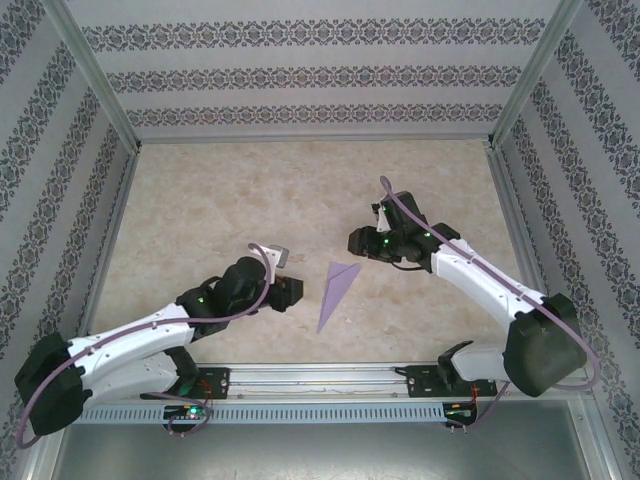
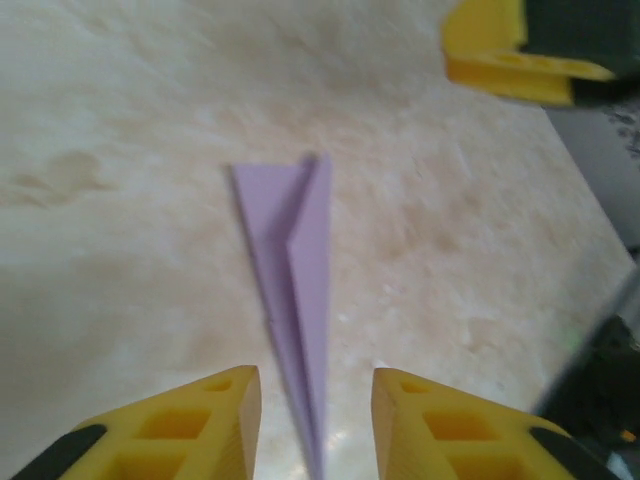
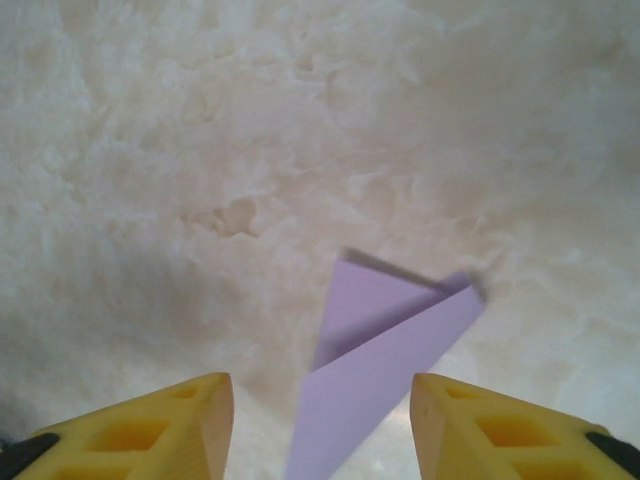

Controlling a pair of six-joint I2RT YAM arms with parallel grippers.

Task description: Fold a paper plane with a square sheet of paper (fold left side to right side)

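Note:
The lavender sheet of paper lies folded into a narrow dart, the paper plane (image 1: pixel 336 290), flat on the marbled table (image 1: pixel 250 200) between both arms. My left gripper (image 1: pixel 297 290) sits just left of it, well above the table. In the left wrist view the plane (image 2: pixel 297 290) points toward me, its sharp tip running between the yellow fingers (image 2: pixel 215 420) with a clear gap on each side; the left gripper (image 2: pixel 316 425) is open. My right gripper (image 1: pixel 352 241) hovers at the plane's wide end. There the plane (image 3: pixel 385 350) lies below the spread fingers (image 3: pixel 470 430) of the open right gripper (image 3: pixel 322 430), untouched.
Patterned walls and metal posts (image 1: pixel 105 100) enclose the table on three sides. A metal rail (image 1: pixel 320 378) with the arm bases runs along the near edge. The right gripper's yellow fingers (image 2: pixel 500 55) show at the top right of the left wrist view.

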